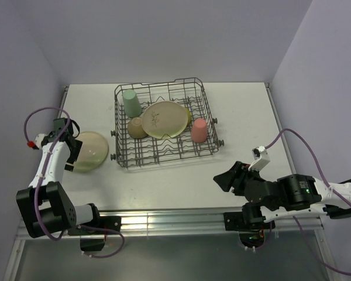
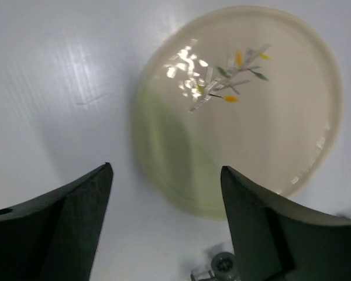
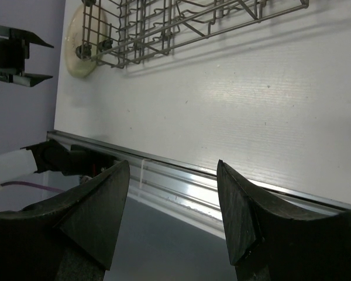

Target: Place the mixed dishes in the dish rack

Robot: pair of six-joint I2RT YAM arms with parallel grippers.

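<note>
Right gripper (image 3: 172, 164) is being held spread at the near right; left gripper (image 2: 165, 170), jaws spread too, is being hovered over the leaf plate (image 2: 240, 105) lying left of the rack (image 1: 164, 153).

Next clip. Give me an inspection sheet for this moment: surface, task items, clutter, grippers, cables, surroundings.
Surface: white table, no spills seen.
Job's things: dish rack holds mint-green cup, tan bowl, cream plate and coral-pink cup; lime-green rim shows behind that plate. Leaf-sprig plate lies flat on the table, left of the rack. No black bowl seen.
Clutter: nothing seen.
Grippers: left gripper open, above the leaf-sprig plate's edge; right gripper open and empty, near the table's front edge.
Cables: left purple cable and right purple cable loop clear of the dishes.
Surroundings: lavender walls; metal rail along the front.
</note>
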